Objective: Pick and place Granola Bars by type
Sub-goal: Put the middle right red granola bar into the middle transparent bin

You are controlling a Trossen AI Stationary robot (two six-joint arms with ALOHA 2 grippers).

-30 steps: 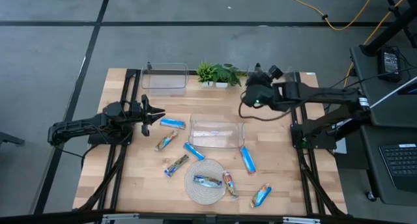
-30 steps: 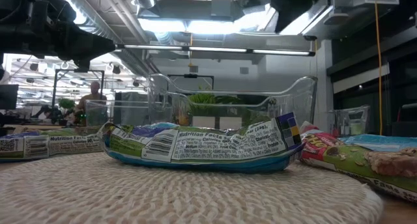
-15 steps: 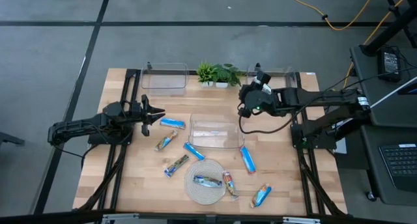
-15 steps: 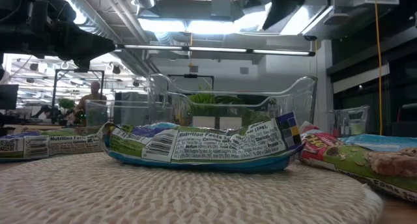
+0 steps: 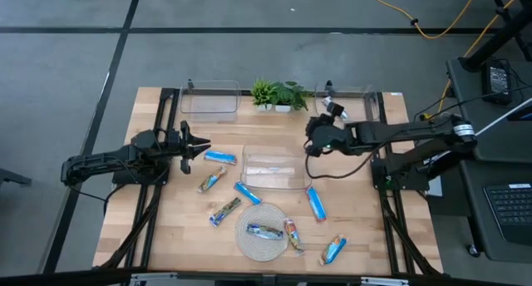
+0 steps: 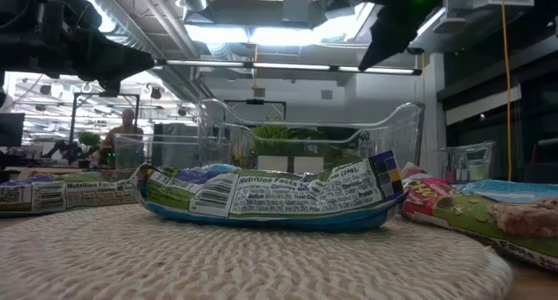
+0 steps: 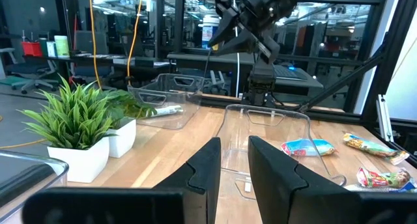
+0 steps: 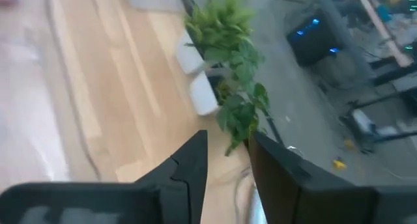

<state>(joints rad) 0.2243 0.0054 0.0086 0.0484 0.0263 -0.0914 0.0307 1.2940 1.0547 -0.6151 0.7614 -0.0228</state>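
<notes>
Several wrapped granola bars lie flat on the table. A blue one (image 5: 219,157), a brownish one (image 5: 212,179), a blue one (image 5: 247,193) and another (image 5: 224,210) sit left of the middle bin. Two more (image 5: 317,203) (image 5: 332,249) lie to its right, and two (image 5: 263,231) (image 5: 293,234) rest on the round woven mat (image 5: 249,246). My left gripper (image 5: 202,145) (image 7: 234,162) hovers open just left of the blue bar. My right gripper (image 5: 309,145) (image 8: 228,152) is open and empty above the middle bin's far right corner.
A clear bin (image 5: 276,171) stands mid-table, with two more at the far edge (image 5: 209,99) (image 5: 349,99); the far right bin holds a bar (image 7: 163,111). Small potted plants (image 5: 278,95) stand between the far bins. Bare wood shows along the near left part of the table.
My right gripper has moved from beside the far right bin toward the near edge and slightly left, ending over the middle bin's far right corner. My left arm and the bars have kept still.
</notes>
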